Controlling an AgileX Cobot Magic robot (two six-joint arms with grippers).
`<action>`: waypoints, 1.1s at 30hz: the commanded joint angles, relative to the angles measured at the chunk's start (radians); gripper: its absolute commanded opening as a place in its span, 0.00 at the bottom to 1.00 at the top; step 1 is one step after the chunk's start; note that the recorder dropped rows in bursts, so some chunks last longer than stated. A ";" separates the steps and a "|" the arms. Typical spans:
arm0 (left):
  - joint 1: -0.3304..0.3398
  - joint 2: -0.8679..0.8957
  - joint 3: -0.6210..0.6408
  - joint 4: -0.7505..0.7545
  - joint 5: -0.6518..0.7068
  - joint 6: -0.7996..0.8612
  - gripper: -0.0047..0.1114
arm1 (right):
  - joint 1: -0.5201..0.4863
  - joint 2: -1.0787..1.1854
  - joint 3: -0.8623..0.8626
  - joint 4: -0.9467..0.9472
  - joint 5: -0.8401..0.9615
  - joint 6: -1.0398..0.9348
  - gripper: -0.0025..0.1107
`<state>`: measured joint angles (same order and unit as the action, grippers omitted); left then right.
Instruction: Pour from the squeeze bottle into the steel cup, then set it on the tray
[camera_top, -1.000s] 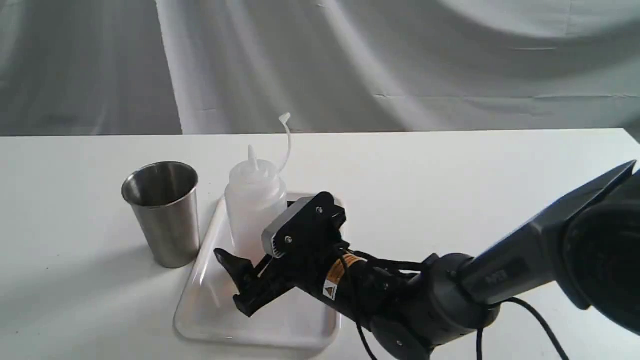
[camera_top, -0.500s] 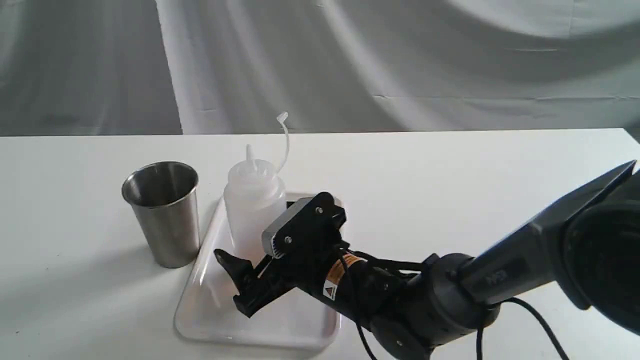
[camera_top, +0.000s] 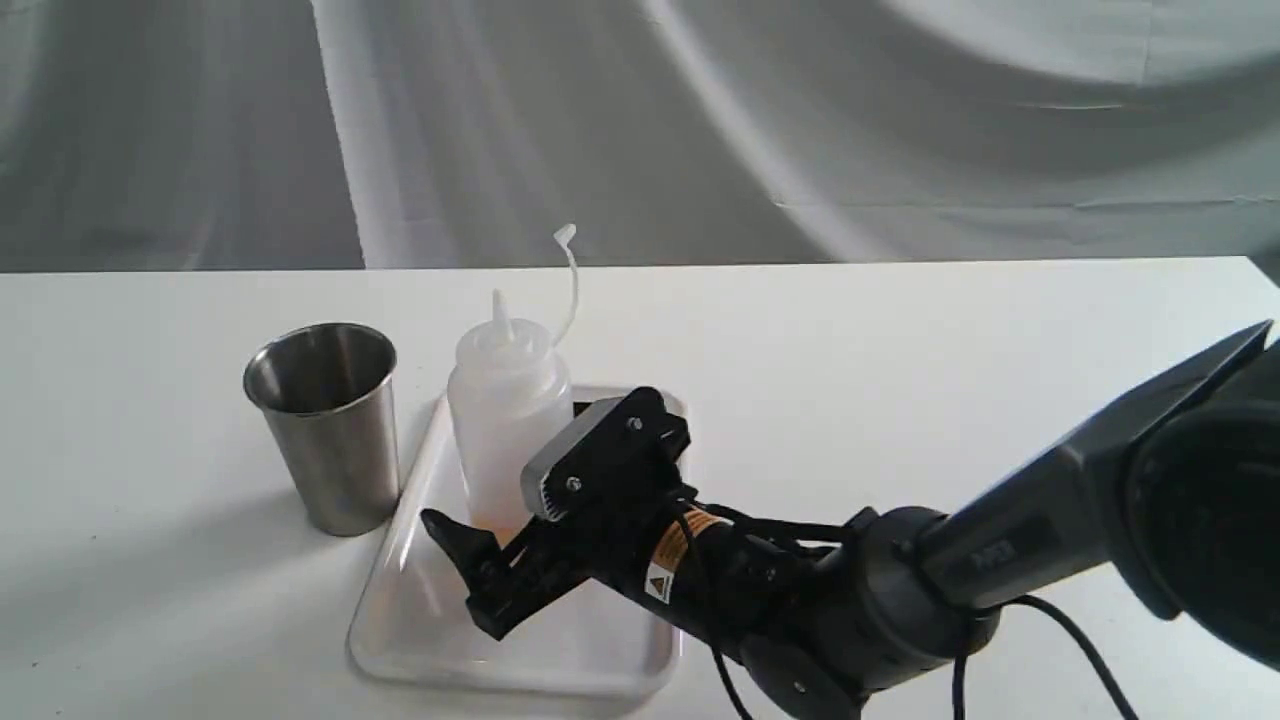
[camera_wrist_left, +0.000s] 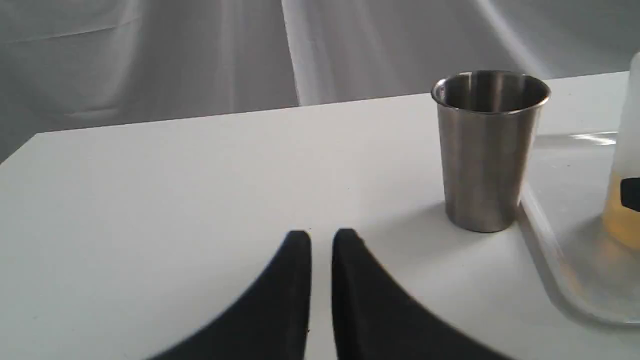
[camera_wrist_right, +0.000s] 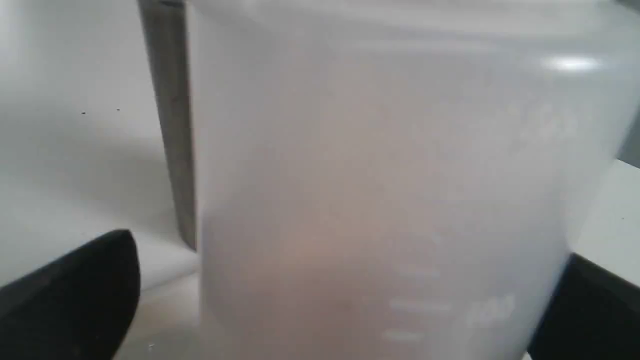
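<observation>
The squeeze bottle (camera_top: 505, 420) stands upright near the middle of the white tray (camera_top: 400, 640), a little amber liquid at its base. My right gripper (camera_top: 490, 540) is open around its lower part; in the right wrist view the bottle (camera_wrist_right: 380, 175) fills the space between the black fingers (camera_wrist_right: 75, 295), with a gap showing on one side. The steel cup (camera_top: 325, 430) stands on the table just left of the tray, and a strip of the cup (camera_wrist_right: 170, 125) shows behind the bottle. My left gripper (camera_wrist_left: 321, 240) is shut and holds nothing, short of the cup (camera_wrist_left: 490, 150).
The white table (camera_top: 900, 350) runs back to a grey draped cloth (camera_top: 700, 120). My right arm (camera_top: 1000, 560) and its cable lie low over the table's right front. In the left wrist view the tray's rim (camera_wrist_left: 545, 240) lies beside the cup.
The bottle still stands upright. The right gripper's near finger has moved slightly down and away from it. The cup and tray are unmoved.
</observation>
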<state>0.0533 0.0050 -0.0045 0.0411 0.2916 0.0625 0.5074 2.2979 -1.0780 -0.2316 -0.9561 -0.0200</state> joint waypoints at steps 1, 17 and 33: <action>-0.006 -0.005 0.004 0.002 -0.007 -0.002 0.11 | -0.010 -0.002 -0.005 -0.008 0.004 0.001 0.95; -0.006 -0.005 0.004 0.002 -0.007 -0.002 0.11 | -0.010 -0.057 0.047 0.000 0.029 0.005 0.95; -0.006 -0.005 0.004 0.002 -0.007 -0.002 0.11 | -0.041 -0.128 0.140 0.001 0.014 0.000 0.95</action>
<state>0.0533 0.0050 -0.0045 0.0411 0.2916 0.0625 0.4771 2.1943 -0.9551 -0.2321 -0.9250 -0.0181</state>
